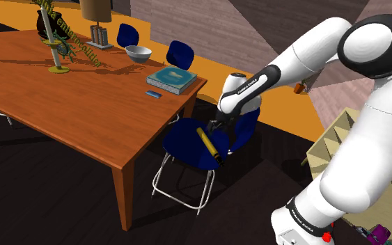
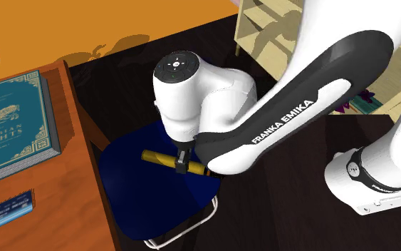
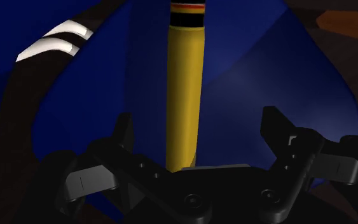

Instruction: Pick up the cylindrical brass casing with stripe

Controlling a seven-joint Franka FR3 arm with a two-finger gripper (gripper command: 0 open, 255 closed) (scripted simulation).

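A long yellow brass casing (image 1: 207, 144) with a black and red stripe near one end lies flat on the seat of a blue chair (image 1: 187, 143). My gripper (image 1: 219, 127) hovers just over the casing's upper end. In the wrist view the casing (image 3: 185, 95) runs lengthwise between the two black fingers (image 3: 124, 130), which stand wide apart and do not touch it, so the gripper (image 3: 198, 127) is open. From the second exterior view the casing (image 2: 159, 157) pokes out from under the hand, one finger (image 2: 183, 165) crossing it.
The orange wooden table (image 1: 83, 104) edge is close to the chair on the shoulder view's left, holding a teal book (image 1: 171, 78), a small card (image 1: 153, 93) and a bowl (image 1: 138, 53). A pale shelf unit (image 1: 340, 146) stands beside my stand.
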